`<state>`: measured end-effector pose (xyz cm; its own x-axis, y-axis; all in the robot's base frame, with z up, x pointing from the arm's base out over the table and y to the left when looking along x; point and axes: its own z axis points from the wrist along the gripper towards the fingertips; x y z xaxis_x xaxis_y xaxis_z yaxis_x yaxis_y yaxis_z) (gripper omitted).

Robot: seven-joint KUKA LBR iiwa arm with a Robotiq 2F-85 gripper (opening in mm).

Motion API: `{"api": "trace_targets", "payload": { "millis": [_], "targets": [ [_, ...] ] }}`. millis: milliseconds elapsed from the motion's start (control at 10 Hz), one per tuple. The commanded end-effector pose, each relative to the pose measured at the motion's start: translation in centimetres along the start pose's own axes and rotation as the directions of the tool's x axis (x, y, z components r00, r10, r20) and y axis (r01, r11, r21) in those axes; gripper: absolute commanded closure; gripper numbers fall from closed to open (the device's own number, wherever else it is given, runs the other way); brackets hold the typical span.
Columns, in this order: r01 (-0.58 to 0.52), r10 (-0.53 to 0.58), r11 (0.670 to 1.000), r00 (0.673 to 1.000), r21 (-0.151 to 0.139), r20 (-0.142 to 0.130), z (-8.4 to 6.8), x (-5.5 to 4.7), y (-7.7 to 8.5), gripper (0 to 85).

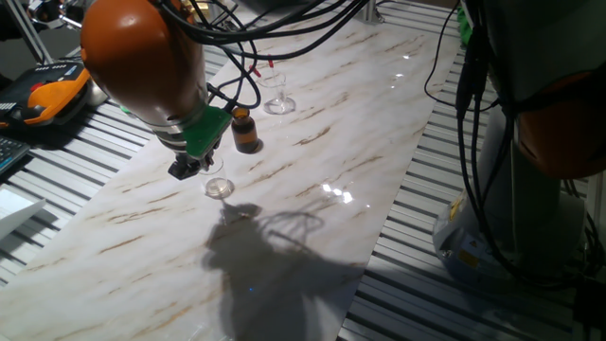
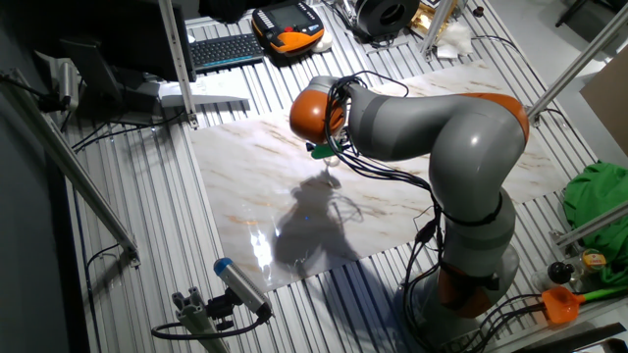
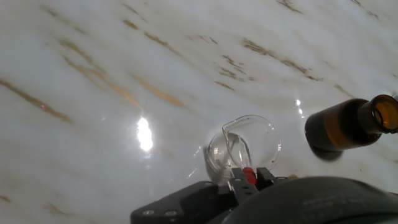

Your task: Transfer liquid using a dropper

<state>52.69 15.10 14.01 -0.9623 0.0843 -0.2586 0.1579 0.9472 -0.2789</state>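
We find the end effector [image 3: 249, 177] clamped on the dropper [image 3: 239, 155], its tip inside the glass dish [image 3: 245, 146], presumably to release liquid.

You see white marble-look table top [image 1: 331, 142] w/ tan-brown veins. Amber bottle [image 3: 348, 124] is dark brown, dish [image 3: 245, 149] is clear glass. Dropper [image 3: 247, 174] has red bulb, clear tube. Arm [image 2: 442, 127] is grey w/ orange joints; green part [image 1: 206, 133] sits near black gripper [image 1: 189, 167].
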Motion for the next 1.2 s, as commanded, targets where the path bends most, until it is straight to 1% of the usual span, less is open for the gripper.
{"api": "trace_targets", "payload": {
  "millis": [0, 100, 400, 600, 700, 800, 900, 1000, 1100],
  "targets": [
    [0.0, 0.0, 1.0, 1.0, 0.001, -0.001, -0.1, 0.0, 0.0, 51.0],
    [-0.001, 0.001, 1.0, 1.0, 0.001, -0.006, -0.2, 0.0, 0.0, 51.0],
    [-0.003, 0.003, 1.0, 1.0, 0.003, -0.007, -0.4, 0.0, -0.1, 51.0],
    [0.002, -0.002, 1.0, 1.0, 0.003, -0.015, -0.6, -0.3, -0.2, 51.0],
    [-0.001, 0.001, 1.0, 0.999, -0.014, -0.032, -1.0, -0.7, -0.5, 51.0],
    [-0.002, 0.001, 1.0, 0.999, -0.022, -0.041, -1.3, -1.0, -0.8, 51.0],
    [-0.007, 0.005, 0.999, 0.999, -0.043, -0.05, -1.4, -1.0, -0.9, 51.0],
    [-0.011, 0.007, 0.998, 0.998, -0.059, -0.055, -1.4, -1.0, -0.9, 68.0],
    [-0.011, 0.007, 0.998, 0.998, -0.066, -0.059, -1.5, -1.1, -1.0, 68.0]
  ]
}}
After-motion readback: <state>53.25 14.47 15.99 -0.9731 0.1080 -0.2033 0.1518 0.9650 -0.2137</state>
